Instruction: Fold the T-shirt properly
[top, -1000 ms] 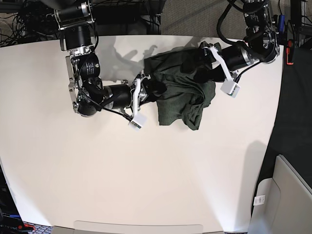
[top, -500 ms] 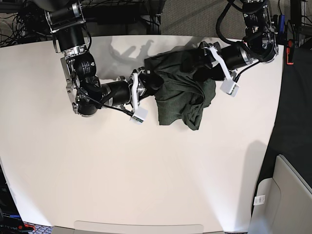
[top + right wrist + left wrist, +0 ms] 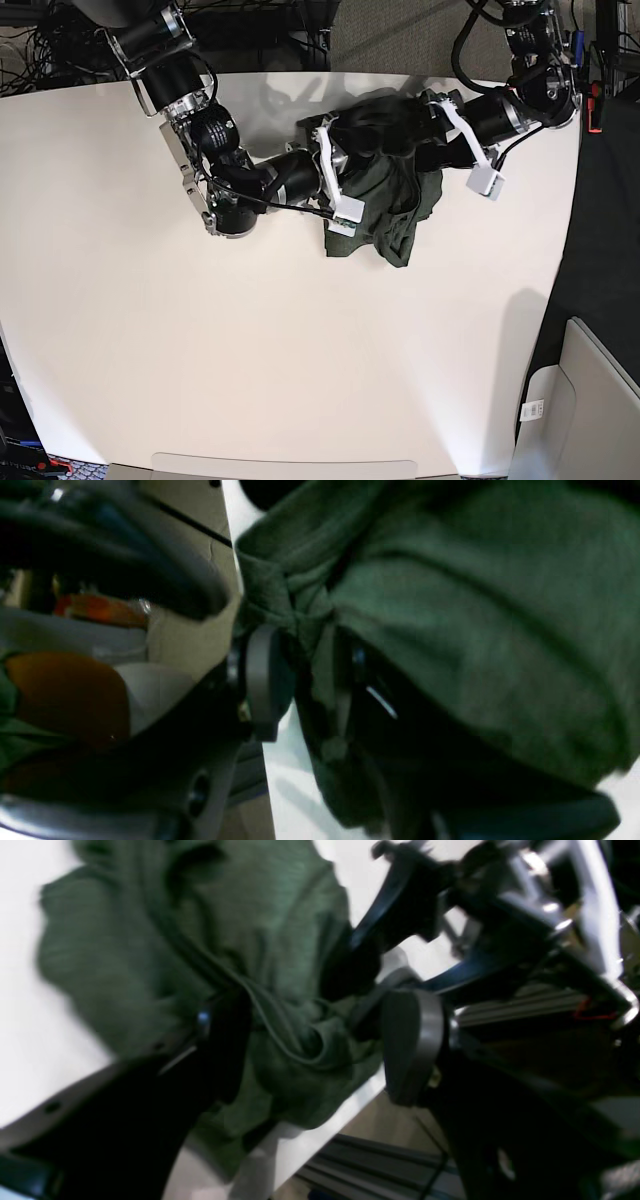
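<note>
- T-shirt (image 3: 385,190): I see the olive-green knit bunched in a crumpled heap near the far edge of the white table (image 3: 300,340), lying under my two grippers, with a loose lobe trailing toward the near side of the heap.
- Right gripper (image 3: 345,155): in the base view my right arm reaches in from that view's left, and its tip is over the left part of the heap.
- Right gripper, wrist view (image 3: 300,680): I see a fold of T-shirt (image 3: 475,630) fabric between the grey pad (image 3: 260,680) and the dark finger opposite it; the jaws stand part open, not clamped on the cloth. The broad body of the shirt spreads away to the right of the fold, and more fabric hangs below it.
- Left gripper (image 3: 425,125): my left arm comes in from the base view's right, with its tip over the far right part of the heap, just across the cloth from the right gripper.
- Left gripper, wrist view (image 3: 320,1040): the jaws stand wide apart, one dark finger (image 3: 225,1040) at the left and the grey-padded finger (image 3: 412,1045) at the right. A rolled hem of T-shirt (image 3: 200,940) shows in the gap between them; the picture is blurred, but neither finger presses on it.
- Beyond the left gripper's tip, the wrist view shows the right arm's dark linkage (image 3: 400,915) close above the same cloth.
</note>
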Tool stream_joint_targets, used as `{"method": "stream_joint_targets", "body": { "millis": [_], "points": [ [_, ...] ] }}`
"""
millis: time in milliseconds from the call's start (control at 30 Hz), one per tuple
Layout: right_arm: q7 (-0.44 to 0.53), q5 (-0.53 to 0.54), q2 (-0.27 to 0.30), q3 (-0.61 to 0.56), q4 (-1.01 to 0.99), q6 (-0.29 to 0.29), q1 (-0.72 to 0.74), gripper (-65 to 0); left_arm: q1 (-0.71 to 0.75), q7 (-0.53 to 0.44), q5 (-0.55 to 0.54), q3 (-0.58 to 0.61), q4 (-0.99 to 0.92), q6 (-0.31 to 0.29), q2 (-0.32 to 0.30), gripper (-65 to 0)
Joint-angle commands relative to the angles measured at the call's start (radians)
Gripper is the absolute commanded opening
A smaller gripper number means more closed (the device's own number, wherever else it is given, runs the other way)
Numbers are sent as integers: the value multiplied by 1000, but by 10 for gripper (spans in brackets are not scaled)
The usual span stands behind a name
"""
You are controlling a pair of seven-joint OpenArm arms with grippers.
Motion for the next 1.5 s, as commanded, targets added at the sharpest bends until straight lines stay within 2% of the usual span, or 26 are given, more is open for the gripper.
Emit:
{"method": "stream_joint_targets", "body": {
  "millis": [0, 333, 433, 567, 700, 933, 1000, 1167, 1300, 1467],
  "points": [
    [10, 27, -20, -13, -2, 5, 31, -486, -5, -18, -26, -24, 13, -2, -9, -254],
    [10, 27, -147, -65, -90, 5, 83, -486, 15, -18, -26, -120, 13, -2, -9, -254],
    [10, 27, -167, -65, -94, 5, 78, -486, 15, -18, -26, -152, 13, -2, -9, -254],
    [10, 45, -158, -49, -88, 5, 83, -486, 15, -18, -26, -196, 13, -2, -9, -254],
    [10, 114, -122, 63, -87, 5, 86, -486, 15, -18, -26, -215, 13, -2, -9, -254],
    [10, 117, -41, 234, -68, 5, 129, -486, 12, -16, -29, -207, 17, -3, -6, -254],
    [10, 87, -27, 261, -71, 5, 150, -487, 9, -16, -31, -207, 17, -3, 1, -254],
    [20, -91, -33, 273, -73, 5, 192, -489, -33, -8, -29, -202, 17, -3, 24, -254],
    [31, -256, -124, 270, -74, 5, 213, -489, -45, -10, -29, -170, 15, -3, 19, -254],
    [42, -371, -225, 228, -157, 5, 238, -489, -36, -10, -29, -170, 15, -5, 20, -254]
  ]
}}
